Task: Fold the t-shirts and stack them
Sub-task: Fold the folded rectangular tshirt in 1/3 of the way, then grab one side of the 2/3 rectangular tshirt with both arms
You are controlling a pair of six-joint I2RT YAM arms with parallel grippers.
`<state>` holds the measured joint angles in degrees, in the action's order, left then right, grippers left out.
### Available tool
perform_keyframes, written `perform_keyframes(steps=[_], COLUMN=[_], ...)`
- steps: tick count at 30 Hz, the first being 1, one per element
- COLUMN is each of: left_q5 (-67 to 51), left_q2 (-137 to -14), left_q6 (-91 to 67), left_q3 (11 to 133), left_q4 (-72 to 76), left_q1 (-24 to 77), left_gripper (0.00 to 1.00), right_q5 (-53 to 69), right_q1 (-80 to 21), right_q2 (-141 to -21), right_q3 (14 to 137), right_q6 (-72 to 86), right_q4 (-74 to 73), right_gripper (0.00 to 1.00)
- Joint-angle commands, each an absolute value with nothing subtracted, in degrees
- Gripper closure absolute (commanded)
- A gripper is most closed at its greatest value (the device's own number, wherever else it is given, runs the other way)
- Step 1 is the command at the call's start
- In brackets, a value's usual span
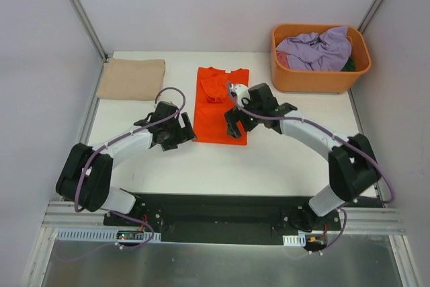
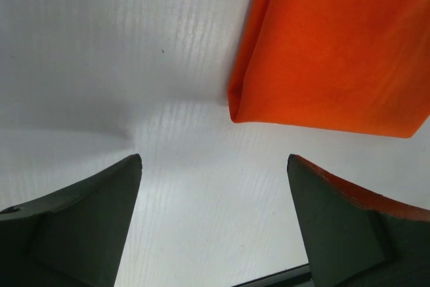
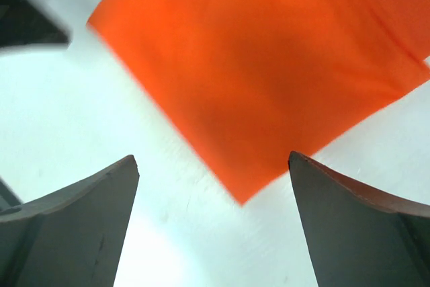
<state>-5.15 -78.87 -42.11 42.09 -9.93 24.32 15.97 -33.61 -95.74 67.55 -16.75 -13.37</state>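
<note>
Basically, orange shirt (image 1: 221,105) lay mid-bench, folded lengthwise into a narrow strip, collar end far from the arms, w/ a sleeve tucked over its upper part. Bench (image 1: 269,159) was white.

L arm (image 1: 127,146) reached in from the left. L jaws stood wide open w/ nothing btwn them, low over bare bench just beside the strip's near-left corner. In the L wrist view that corner of the orange shirt (image 2: 322,45) showed a doubled, rounded fold edge, lying ahead of the fingers (image 2: 80,226) and apart from them.

R arm (image 1: 316,136) came in from the right. R jaws were also wide open and empty, above the strip's near-right corner. In the R wrist view the orange shirt (image 3: 269,65) filled the top, its corner pointing down btwn the fingers (image 3: 74,226). Couldn't tell if they touched the cloth.

Tan shirt (image 1: 132,78) sat folded flat at the far-left corner, well apart from both arms. Basket (image 1: 321,82) stood at the far-right corner, holding a bunched lavender shirt (image 1: 316,48) w/ a bit of dark green cloth (image 1: 348,65) at its right side.
</note>
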Motion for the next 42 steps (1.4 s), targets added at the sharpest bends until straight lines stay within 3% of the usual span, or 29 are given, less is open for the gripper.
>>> perform_keyframes(steps=[1, 8, 14, 17, 22, 24, 34, 38, 42], left_q5=[-7.2, -7.12, -9.31, -10.37, -12.04, -11.87, -7.91, -7.82, -7.03], left_q2=[-83.57, -89.29, -91.93, -92.98, -96.15, -96.85, -93.78, -93.6, -93.08], left_q6=[-45.0, -47.11, -47.02, -46.58, -45.18, -44.91, -44.3, -43.6, -43.24], left_q3=[45.52, 47.99, 48.43, 48.51, 50.88, 51.5, 48.78, 48.87, 48.69], left_q4=[-7.74, -7.29, -6.33, -5.19, -5.01, -5.01, -5.01, -5.1, -5.01], left_q1=[24.35, 24.35, 24.35, 24.35, 24.35, 24.35, 24.35, 24.26, 24.26], left_gripper=[0.13, 0.3, 0.58, 0.63, 0.83, 1.0, 1.0, 1.0, 1.0], right_q5=[19.24, 21.01, 18.28, 17.49, 15.48, 13.28, 3.26, 1.33, -2.55], right_q1=[-36.12, -38.15, -38.23, -38.23, -39.19, -40.16, -42.98, -42.98, -42.98], right_q2=[-85.79, -84.81, -86.66, -87.53, -90.96, -91.58, -97.03, -99.4, -101.6], right_q3=[57.5, 52.38, 53.26, 53.79, 57.3, 57.66, 61.26, 63.54, 64.95], right_q6=[-30.31, -33.4, -33.22, -33.49, -34.01, -34.36, -35.07, -34.63, -34.01], right_q4=[-11.07, -11.6, -11.69, -12.39, -17.4, -17.4, -21.35, -23.2, -24.61], right_gripper=[0.04, 0.04, 0.04, 0.02, 0.03, 0.04, 0.16, 0.28, 0.32])
